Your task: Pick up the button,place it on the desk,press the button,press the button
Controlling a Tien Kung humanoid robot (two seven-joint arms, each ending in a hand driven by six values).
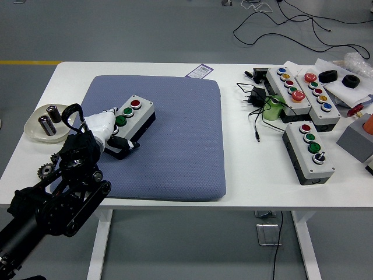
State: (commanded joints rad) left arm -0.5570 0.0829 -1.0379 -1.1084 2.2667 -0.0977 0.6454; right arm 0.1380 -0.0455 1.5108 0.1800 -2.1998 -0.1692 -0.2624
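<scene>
A grey button box [139, 112] with a red button [136, 104] and two green ones lies on the blue mat [175, 140], left of the mat's middle. My left hand [107, 125], white with black fingertips, sits at the box's near left end. Its fingers are stretched out along the box's left side, and the thumb [127, 145] lies by the near corner. The hand covers part of the box's near end, and it holds nothing. My black left arm [58, 198] comes up from the lower left corner.
A shallow dish [34, 129] with batteries sits left of the mat. At the right stand more button boxes [309, 151] [289, 88], a green item [271, 109] with cables and an adapter [257, 96], black rings [328, 76] and a grey block [355, 140].
</scene>
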